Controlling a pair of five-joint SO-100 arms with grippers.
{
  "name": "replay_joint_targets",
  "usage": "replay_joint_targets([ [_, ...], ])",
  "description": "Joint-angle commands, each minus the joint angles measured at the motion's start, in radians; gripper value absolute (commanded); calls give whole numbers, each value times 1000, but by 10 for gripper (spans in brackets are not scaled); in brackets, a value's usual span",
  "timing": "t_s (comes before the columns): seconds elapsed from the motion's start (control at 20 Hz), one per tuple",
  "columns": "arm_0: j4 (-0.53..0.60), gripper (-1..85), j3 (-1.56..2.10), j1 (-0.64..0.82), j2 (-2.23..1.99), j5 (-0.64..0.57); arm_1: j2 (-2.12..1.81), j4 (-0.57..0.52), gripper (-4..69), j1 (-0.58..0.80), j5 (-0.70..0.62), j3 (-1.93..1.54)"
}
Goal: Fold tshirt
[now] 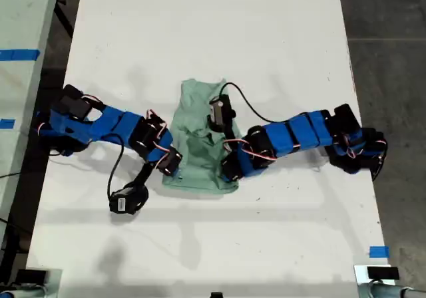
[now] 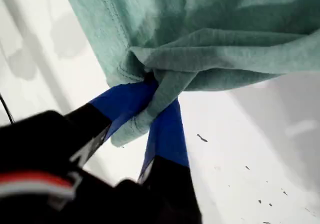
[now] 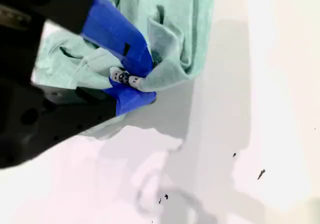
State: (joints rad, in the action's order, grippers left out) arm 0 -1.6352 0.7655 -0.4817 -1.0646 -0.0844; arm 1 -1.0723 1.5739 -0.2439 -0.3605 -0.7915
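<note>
Tshirt point(image 1: 198, 142) at centre of the exterior view, narrowed to a strip, sides seemingly folded in; cross fold likely left. First gripper point(image 2: 150, 101) pinching a bunched hem; second gripper point(image 3: 131, 79) clamped on an edge. White surface point(image 1: 266, 38) beneath; dark floor along the right edge.

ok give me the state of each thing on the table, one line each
tshirt: partly folded, bunched, lying on the table, pinched at two edges.
My first pincer: shut on a gathered edge of the tshirt.
My second pincer: shut on a tshirt edge.
</note>
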Motion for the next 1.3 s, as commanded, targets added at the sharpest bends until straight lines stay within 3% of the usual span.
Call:
replay_joint_targets([
  [0.0,-3,0,-29,66,-129,-14,-130,18,-18,95,-11,-5],
  [0.25,-94,0,8,331,-183,-212,-209,23,-18,365,-132,-72],
  [0.45,-67,0,6,577,-184,-405,-230,-49,-18,558,-284,-107],
  [0.75,29,0,6,853,-110,-621,-221,-198,-18,772,-437,-135],
  [1.1,156,23,8,1028,115,-727,-152,-476,-9,936,-535,-356],
  [1.15,179,57,2,1045,167,-741,-109,-508,35,959,-540,-371],
  [1.25,202,169,0,1088,253,-738,2,-515,240,1008,-525,-348],
])
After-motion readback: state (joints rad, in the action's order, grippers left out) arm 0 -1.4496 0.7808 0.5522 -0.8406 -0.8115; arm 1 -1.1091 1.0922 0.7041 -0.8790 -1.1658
